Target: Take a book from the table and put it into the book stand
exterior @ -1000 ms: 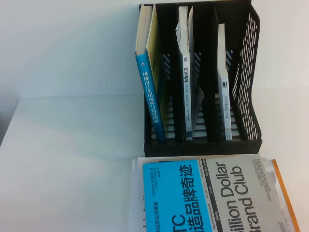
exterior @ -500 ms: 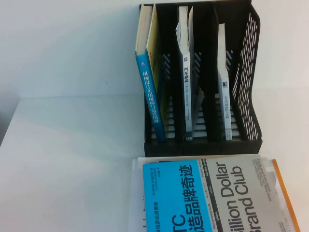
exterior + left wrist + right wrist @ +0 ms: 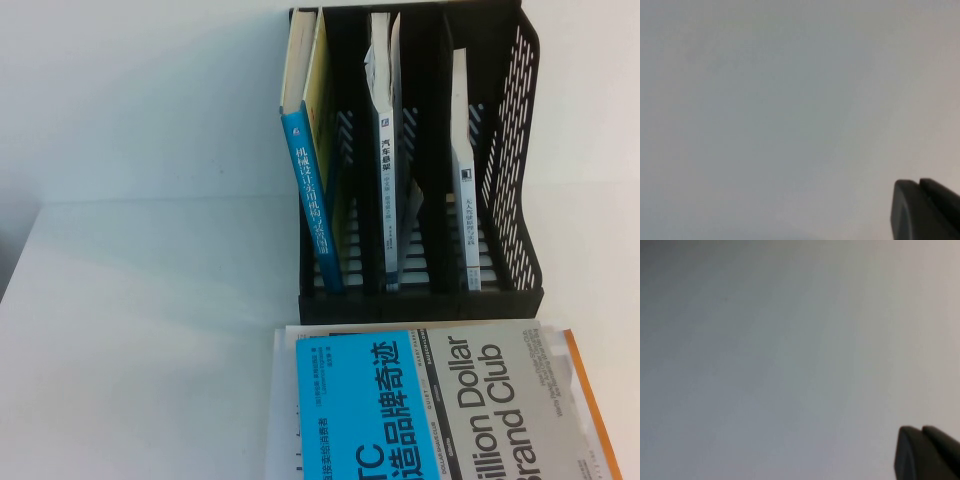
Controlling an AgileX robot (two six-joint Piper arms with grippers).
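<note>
A pale wall rises behind the plain white table point(image 3: 140, 330), which meets it in a soft horizontal line and darkens to shadow at the far left edge. The black book stand point(image 3: 515, 150) stands upright at the back, right of centre, with a blue-spined book point(image 3: 312, 200) leaning in its left slot, a white-spined book point(image 3: 386, 180) in the middle slot and a thin white book point(image 3: 462, 190) in the right slot. Just in front of the stand the book point(image 3: 420, 410) lies flat on a stack, its cover half blue, half grey, over an orange-edged book point(image 3: 592, 410). Neither arm shows from above. The left gripper point(image 3: 925, 210) and the right gripper point(image 3: 926, 452) each appear only as a dark corner over bare white surface; both are closed.
</note>
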